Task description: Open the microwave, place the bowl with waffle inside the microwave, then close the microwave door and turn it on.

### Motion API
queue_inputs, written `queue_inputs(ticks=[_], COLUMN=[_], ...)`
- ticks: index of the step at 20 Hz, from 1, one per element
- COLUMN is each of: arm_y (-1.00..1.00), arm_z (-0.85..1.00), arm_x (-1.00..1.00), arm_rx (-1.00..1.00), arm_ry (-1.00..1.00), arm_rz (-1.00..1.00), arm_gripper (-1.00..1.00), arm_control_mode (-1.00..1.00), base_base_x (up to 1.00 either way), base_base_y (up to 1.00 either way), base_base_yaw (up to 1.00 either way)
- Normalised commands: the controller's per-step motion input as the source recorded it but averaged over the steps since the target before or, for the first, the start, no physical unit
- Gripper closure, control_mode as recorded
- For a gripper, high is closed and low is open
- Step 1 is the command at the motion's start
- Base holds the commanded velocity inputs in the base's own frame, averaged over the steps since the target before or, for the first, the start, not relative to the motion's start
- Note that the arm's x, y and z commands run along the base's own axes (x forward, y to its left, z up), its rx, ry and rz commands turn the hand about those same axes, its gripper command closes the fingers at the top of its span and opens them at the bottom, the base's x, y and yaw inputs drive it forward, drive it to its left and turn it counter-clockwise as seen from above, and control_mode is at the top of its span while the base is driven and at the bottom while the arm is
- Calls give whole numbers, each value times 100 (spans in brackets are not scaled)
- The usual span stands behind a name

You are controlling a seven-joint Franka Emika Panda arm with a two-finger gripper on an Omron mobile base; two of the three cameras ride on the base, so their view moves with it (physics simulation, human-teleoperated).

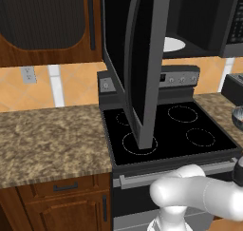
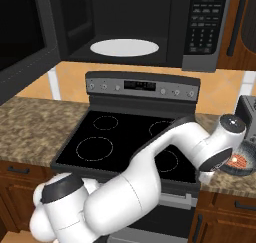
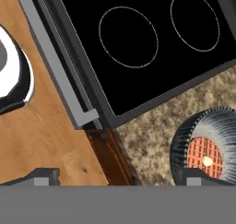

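A: Bowl (image 3: 207, 149) position?
B: On counter (image 3: 147, 140), near its front edge, just right of stove (image 3: 138, 48).
A: Gripper (image 3: 117, 178)?
B: Jaws wide, empty, above the counter edge, bowl off to one side. Door (image 1: 142, 68) swung open; microwave (image 2: 135, 27) cavity clear.

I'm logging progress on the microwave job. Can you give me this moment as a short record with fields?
microwave door: swung wide open
microwave: cavity holds a white turntable plate, no bowl inside
bowl: on the granite counter right of the stove, waffle in it
gripper: open, above the counter edge, bowl beside one fingertip, not gripped
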Motion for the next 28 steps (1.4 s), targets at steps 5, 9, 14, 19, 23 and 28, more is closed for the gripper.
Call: queue_inputs(ticks=[5, 9, 14, 19, 23, 28], arm_y=[-5, -17, -61, -55, -37, -14], arm_z=[-21, -22, -33, -25, -15, -28], arm_x=[29, 39, 20, 16, 20, 29], arm_rx=[-2, -2, 0, 0, 0, 0], arm_ry=[-4, 0, -2, -3, -3, -5], arm_rz=[5, 4, 0, 0, 0, 0], arm_gripper=[-100, -100, -100, -100, -100, -100], arm_control_mode=[-100, -100, -100, -100, -100, -100], base_base_x=[0, 0, 0, 0, 0, 0], base_base_y=[0, 0, 0, 0, 0, 0], base_base_yaw=[0, 0, 0, 0, 0, 0])
